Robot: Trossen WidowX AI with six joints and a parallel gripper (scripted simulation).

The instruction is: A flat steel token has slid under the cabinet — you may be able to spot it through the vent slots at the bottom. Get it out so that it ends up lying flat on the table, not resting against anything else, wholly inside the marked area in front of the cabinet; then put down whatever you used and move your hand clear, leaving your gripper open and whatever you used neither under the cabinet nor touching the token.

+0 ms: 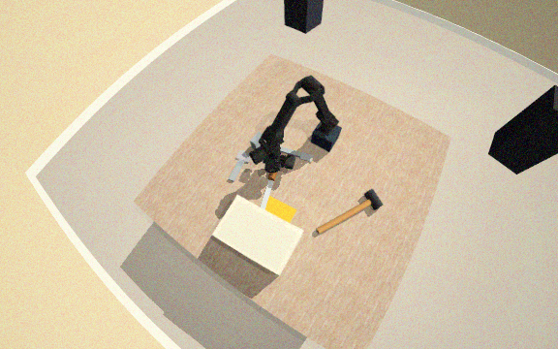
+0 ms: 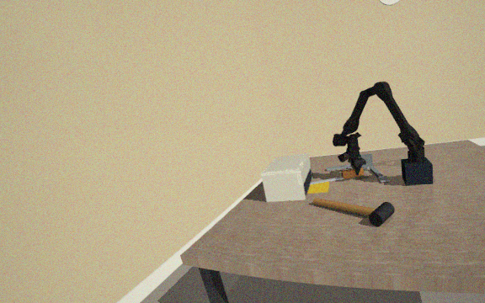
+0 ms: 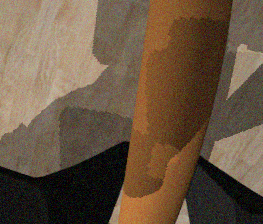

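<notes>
The white cabinet [image 1: 260,234] [image 2: 284,186] stands on the table [image 1: 395,160] [image 2: 310,244]. The yellow marked area [image 1: 282,209] [image 2: 319,188] lies along its front. My gripper [image 1: 272,171] [image 2: 357,172] [image 3: 158,153] is shut on the orange handle [image 1: 272,176] [image 2: 347,173] [image 3: 182,95] of a tool, low over the table in front of the cabinet. The tool's thin pale blade [image 1: 267,193] [image 2: 328,181] points to the cabinet beside the marked area; its far end meets or passes the cabinet's front edge, and I cannot tell which. The steel token is not visible.
A mallet [image 1: 344,217] [image 2: 345,207] with a black head lies to the side of the cabinet and marked area. Grey metal pieces [image 1: 234,171] [image 2: 378,174] lie around and behind my gripper, partly hidden by the arm.
</notes>
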